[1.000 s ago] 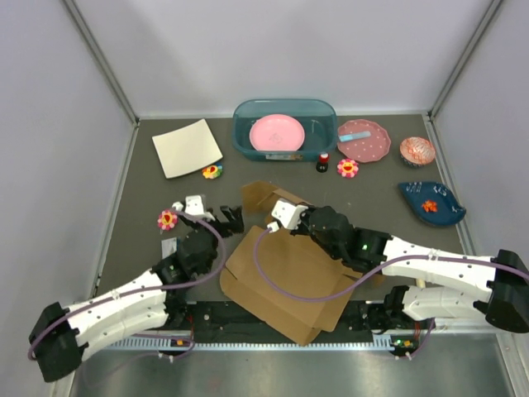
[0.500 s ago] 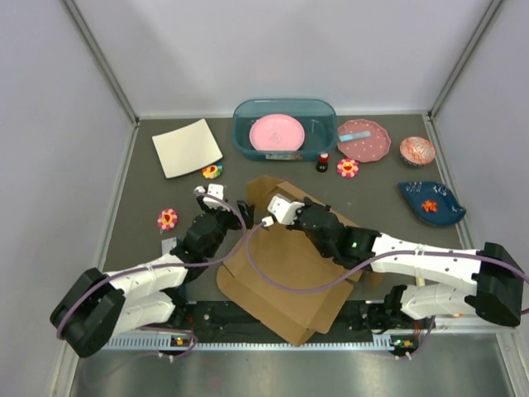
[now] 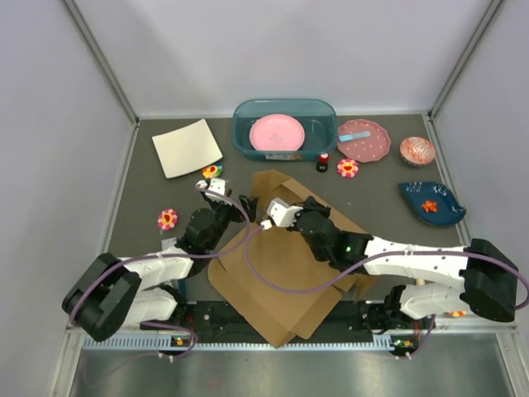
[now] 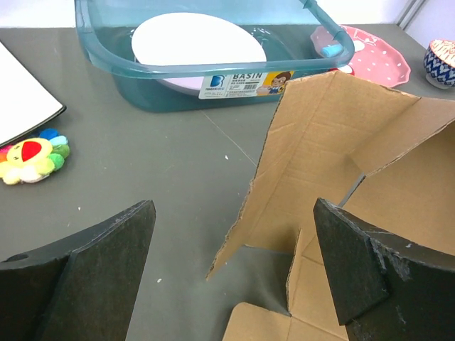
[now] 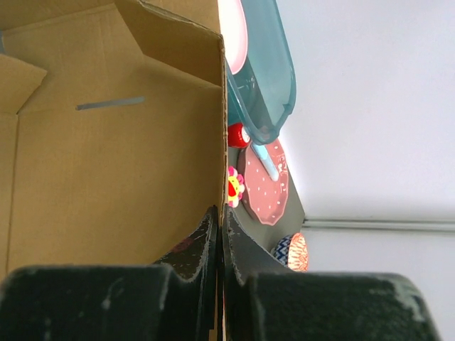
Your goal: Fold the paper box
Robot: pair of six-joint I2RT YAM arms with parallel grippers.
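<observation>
The paper box [image 3: 281,281] is a brown cardboard sheet lying partly folded between the arms, with its far wall raised. My right gripper [image 3: 296,201] is shut on the top edge of that raised wall; in the right wrist view the fingertips [image 5: 220,213] pinch the thin cardboard edge [image 5: 222,142]. My left gripper [image 3: 238,204] hovers open at the box's left far corner. In the left wrist view its gripper [image 4: 233,206] stands wide open, and a standing flap [image 4: 320,142] rises between and beyond the fingers without touching them.
A teal basin [image 3: 240,141] holding a pink plate stands at the back. A cream sheet [image 3: 187,147] lies back left. Flower toys [image 3: 212,171] [image 3: 168,219] [image 3: 348,168], a small red bottle [image 3: 323,161], a dotted plate [image 3: 364,141], a patterned cup [image 3: 417,150] and a blue dish [image 3: 430,203] are around.
My left arm has swung forward and right, bringing its open gripper up to the box's left flap. The box has shifted slightly left; the right gripper has kept its pinch.
</observation>
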